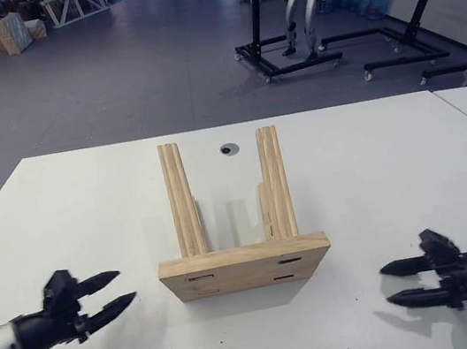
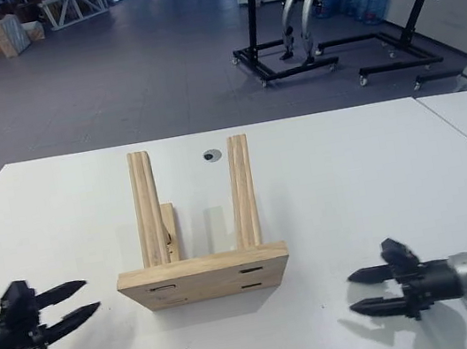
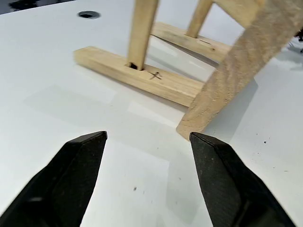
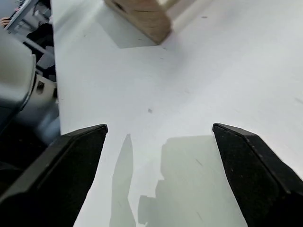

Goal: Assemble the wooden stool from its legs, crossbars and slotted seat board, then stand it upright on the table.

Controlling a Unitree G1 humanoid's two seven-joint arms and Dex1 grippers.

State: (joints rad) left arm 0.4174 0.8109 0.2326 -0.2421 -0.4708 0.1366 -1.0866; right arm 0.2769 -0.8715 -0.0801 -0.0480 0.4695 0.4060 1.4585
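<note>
While my left claw [image 1: 125,285] and right claw [image 1: 386,284] gape empty, I fear righting the pale wooden stool [image 1: 244,267] could unseat its legs [image 1: 182,196].

Head stereo pair overlooks the table [image 1: 376,168]; low wrist cameras face the stool [image 1: 245,266].

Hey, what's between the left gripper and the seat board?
Just bare table separates the left gripper from the seat board, seen in the left eye view.

Pale wood stool [image 1: 246,260], assembled, lies on its side at frame centre: seat board [image 1: 233,280] on edge, lower two legs [image 1: 183,199] flat on tabletop [image 1: 376,168], pointing toward frame top.
</note>
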